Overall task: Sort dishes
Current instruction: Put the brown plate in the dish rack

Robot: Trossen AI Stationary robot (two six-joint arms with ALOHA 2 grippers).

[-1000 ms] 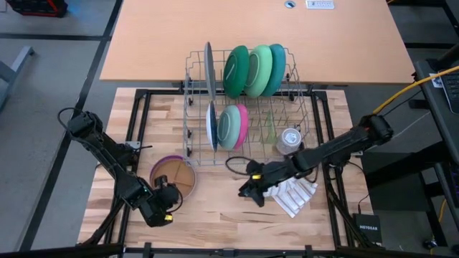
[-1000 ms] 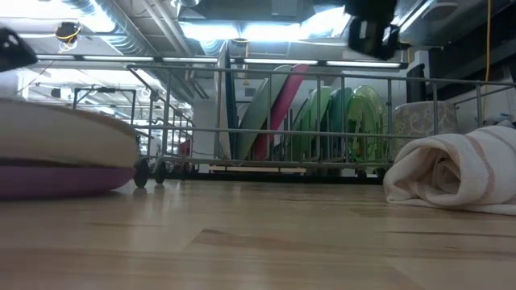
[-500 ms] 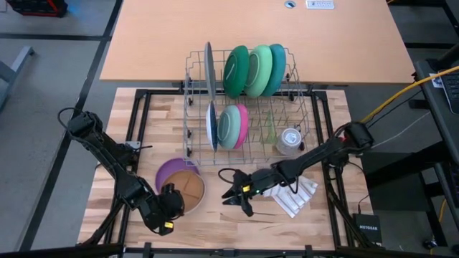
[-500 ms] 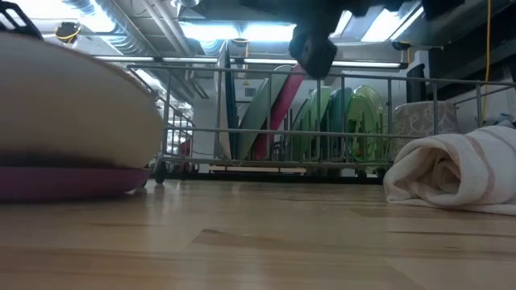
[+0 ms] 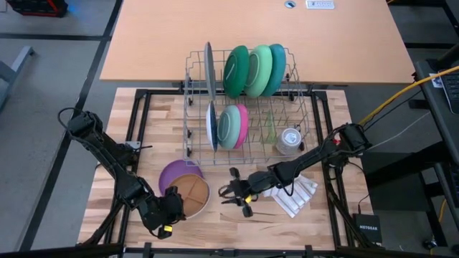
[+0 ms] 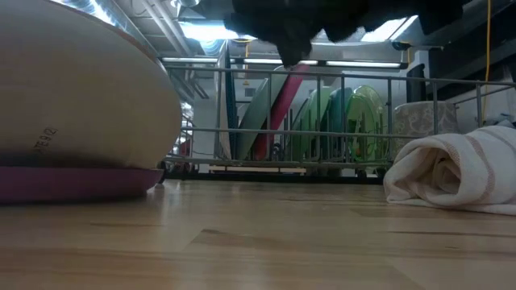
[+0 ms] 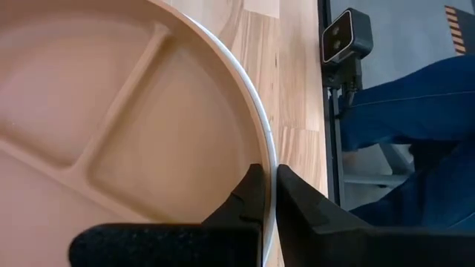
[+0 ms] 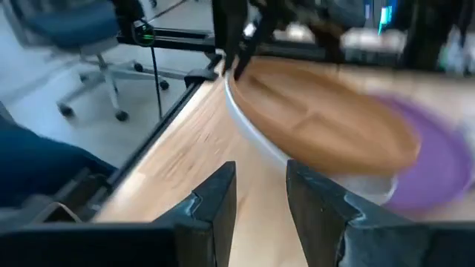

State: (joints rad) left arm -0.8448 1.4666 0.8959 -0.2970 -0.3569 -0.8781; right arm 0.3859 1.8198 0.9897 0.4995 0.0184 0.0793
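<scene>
The left gripper [image 5: 171, 208] is pinching the rim of the brown divided plate [image 5: 189, 192], its fingers [image 7: 249, 196] pressed on either side of the edge. That plate is held tilted, partly over the purple plate [image 5: 171, 172] at seven o'clock from the dish rack [image 5: 247, 100] on the wooden surface [image 5: 215, 229]. At three o'clock from the plates, the right gripper [image 5: 233, 193] is hovering with fingers [image 8: 215, 200] spread.

Both arms are dark, built of slim black links joined by bulkier rounded joints. The left gripper [image 5: 171, 208] carries a small yellow marking near its wrist; the right gripper [image 5: 233, 195] shows a similar yellow-orange spot beside its fingers. Thin black cables loop alongside the arms' links. Close up, the left arm's fingers [image 7: 245, 208] are matte black, wedge-shaped and faceted; the right arm's fingers [image 8: 211, 204] are dark grey, angular and flat-sided.
</scene>
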